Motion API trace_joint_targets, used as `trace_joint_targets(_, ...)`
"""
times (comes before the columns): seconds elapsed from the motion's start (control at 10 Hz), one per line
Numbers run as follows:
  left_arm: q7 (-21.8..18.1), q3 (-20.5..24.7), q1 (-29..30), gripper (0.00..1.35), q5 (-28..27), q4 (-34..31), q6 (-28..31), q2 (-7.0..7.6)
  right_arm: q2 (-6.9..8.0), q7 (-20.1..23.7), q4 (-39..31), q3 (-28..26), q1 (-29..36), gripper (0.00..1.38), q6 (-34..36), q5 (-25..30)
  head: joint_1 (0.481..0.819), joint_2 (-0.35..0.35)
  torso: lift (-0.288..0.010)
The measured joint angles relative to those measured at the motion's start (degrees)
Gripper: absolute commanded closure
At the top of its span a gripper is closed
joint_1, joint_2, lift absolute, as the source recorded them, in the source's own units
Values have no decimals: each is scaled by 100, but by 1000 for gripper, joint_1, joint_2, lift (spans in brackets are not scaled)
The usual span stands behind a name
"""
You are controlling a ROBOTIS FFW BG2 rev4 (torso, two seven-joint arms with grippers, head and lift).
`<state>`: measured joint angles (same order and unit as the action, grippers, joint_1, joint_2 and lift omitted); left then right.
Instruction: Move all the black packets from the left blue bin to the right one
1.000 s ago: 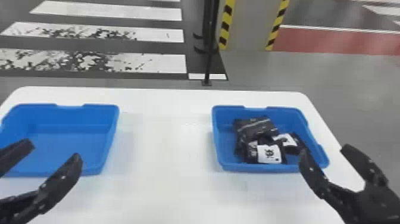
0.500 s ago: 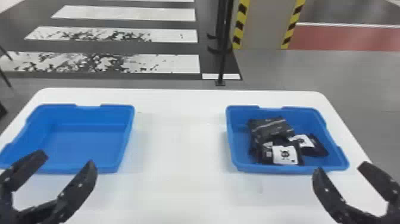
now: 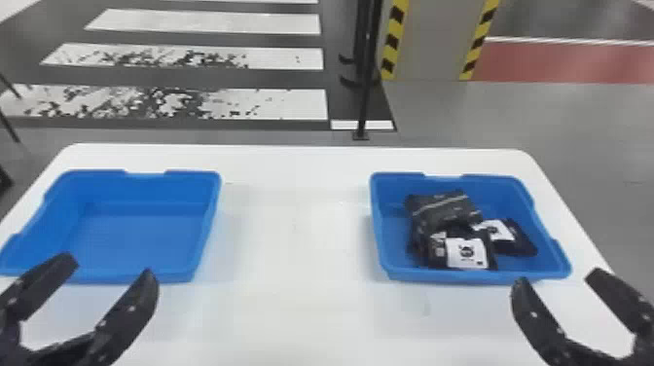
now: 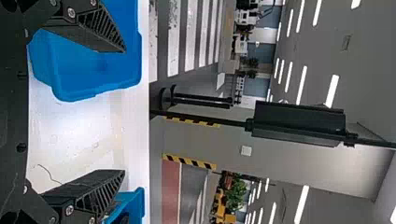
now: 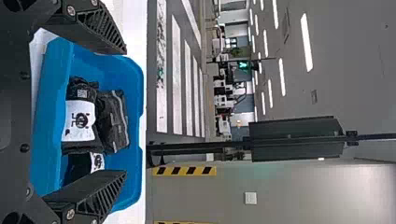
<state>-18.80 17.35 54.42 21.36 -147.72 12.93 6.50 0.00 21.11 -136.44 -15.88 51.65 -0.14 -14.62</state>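
I see the left gripper [image 3: 111, 268] and right gripper [image 3: 558, 278] have just eased back from the bins, fingers apart and empty. At least 3 black packets [image 3: 466, 254] lie in the right bin [image 3: 438, 276]; the left bin [image 3: 141, 238] is bare, so the job looks done

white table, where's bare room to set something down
The white table is bare between the left blue bin and right blue bin, and nearer the robot between left gripper and right gripper. The left bin is bare inside. Crowded: the right bin, heaped with black packets.
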Motion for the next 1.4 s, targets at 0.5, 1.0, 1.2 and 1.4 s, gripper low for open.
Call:
trace_joint_targets(0.5, 0, 13, 14, 151, 41, -14, 46, 3, 0, 6, 56, 12, -10, 122, 0, -90, 695, -47, -185)
trace_joint_targets(1.0, 0, 15, 19, 151, 58, -18, 71, 4, 0, 7, 78, 31, -19, 122, 0, -170, 695, -45, -185)
trace_joint_targets(1.2, 0, 13, 17, 151, 67, -18, 70, 9, 0, 7, 80, 34, -19, 122, 0, -189, 695, -45, -185)
trace_joint_targets(1.4, 0, 14, 20, 151, 73, -33, 70, 9, 0, 7, 80, 61, -20, 122, -10, -219, 695, -44, -185)
